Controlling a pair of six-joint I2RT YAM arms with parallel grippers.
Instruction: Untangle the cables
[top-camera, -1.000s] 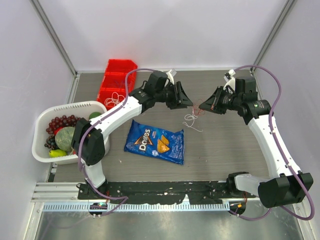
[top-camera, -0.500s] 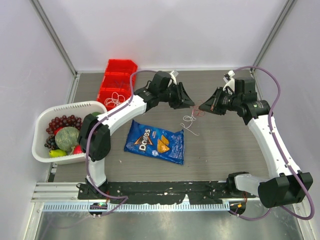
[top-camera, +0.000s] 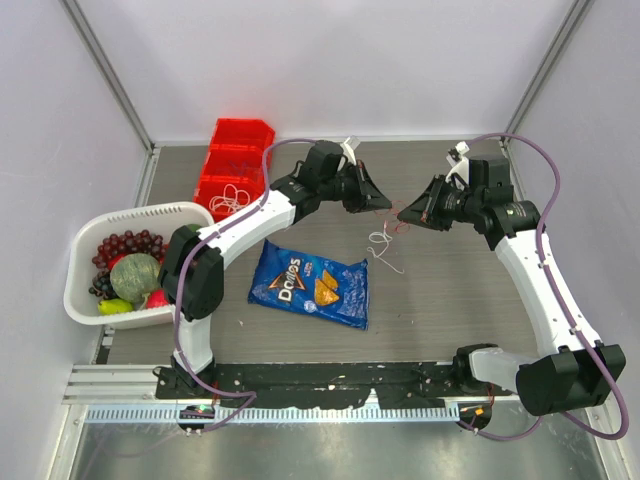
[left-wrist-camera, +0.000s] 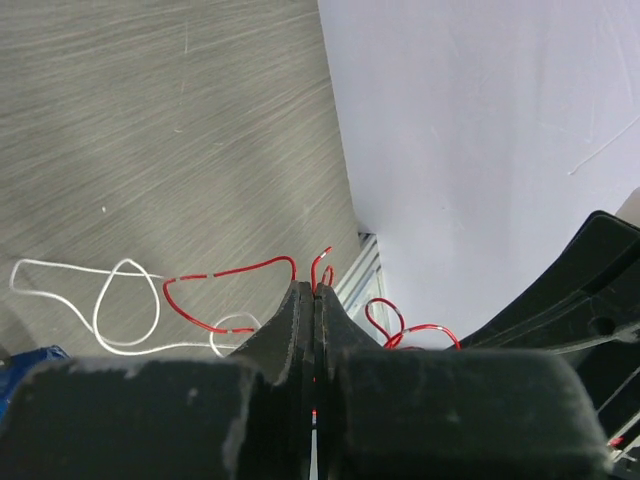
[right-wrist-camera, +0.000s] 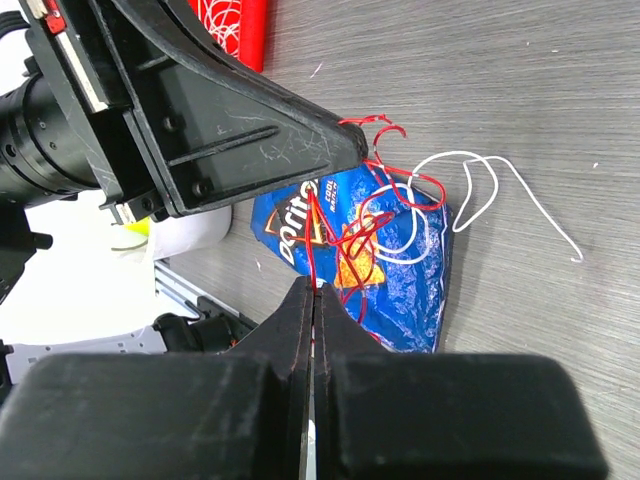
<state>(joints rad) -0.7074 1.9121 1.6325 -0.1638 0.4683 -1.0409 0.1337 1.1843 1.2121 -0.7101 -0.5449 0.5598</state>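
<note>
Table (top-camera: 460, 300): bare grey surface right of centre and toward the near edge. Walls close in on the far side and both flanks. Chip bag (top-camera: 310, 285) lies flat, left of centre. Red bins (top-camera: 235, 165) in the far-left corner, white basket (top-camera: 82, 300) of fruit at the left edge, both well apart from the work.

Left gripper (top-camera: 385, 206) and right gripper (top-camera: 402, 213) face tip to tip toward the far side of the table, nearly touching. Cables (top-camera: 383, 240) hang between and just nearward of the tips, beside the bag's far-right corner (whether the lowest loops touch the table, cannot tell).

Left wrist view: fingers (left-wrist-camera: 290, 335) pressed together, red cable (left-wrist-camera: 232, 270) pinched at the tips, arcing left to the white cable (left-wrist-camera: 120, 300) loops.

Right wrist view: fingers (right-wrist-camera: 290, 330) closed on a red strand that runs up to the left gripper's tip, where red loops bunch. White loops spread to the right.
</note>
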